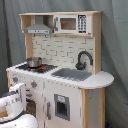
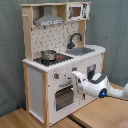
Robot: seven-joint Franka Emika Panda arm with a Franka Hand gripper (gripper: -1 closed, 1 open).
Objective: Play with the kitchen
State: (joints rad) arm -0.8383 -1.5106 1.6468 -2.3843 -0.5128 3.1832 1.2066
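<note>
kitchen: the kitchen (image 1: 60,75) stands upright on a light wood floor (image 2: 30,120) before a grey curtain (image 1: 115,45); white cabinet with pale wood sides, seen in both exterior views.
upper shelf: grey hood (image 1: 39,29) on the first exterior view's left, microwave (image 1: 74,23) with a dark keypad beside it on the first exterior view's right.
back wall: white tile-pattern panel (image 1: 60,50) between the shelf and the counter.
counter: dark stovetop (image 2: 54,58) with a small metal pot (image 2: 48,55) sitting on it; grey sink (image 1: 72,74) next to it, black faucet (image 1: 83,59) arching at the back of the sink.
counter end: a rounded white counter leaf (image 1: 100,80) sticks out past the sink on the first exterior view's right.
front: oven door (image 2: 64,96) with a window under the stovetop, knobs (image 2: 56,76) in a row above it; a second door with a grey panel (image 1: 61,106) under the sink.
arm: white robot arm (image 2: 102,87) reaches in from the second exterior view's right, low, at the height of the oven door; in the first exterior view it fills the lower left corner.
gripper: gripper (image 2: 76,77) lies right against the cabinet front beside the oven door's upper corner, just under the knob row; whether it touches the panel is not clear.
gripper state: cannot tell.
gripper, other view: in the first exterior view its white body (image 1: 17,95) sits in front of the oven area and hides part of the door.
</note>
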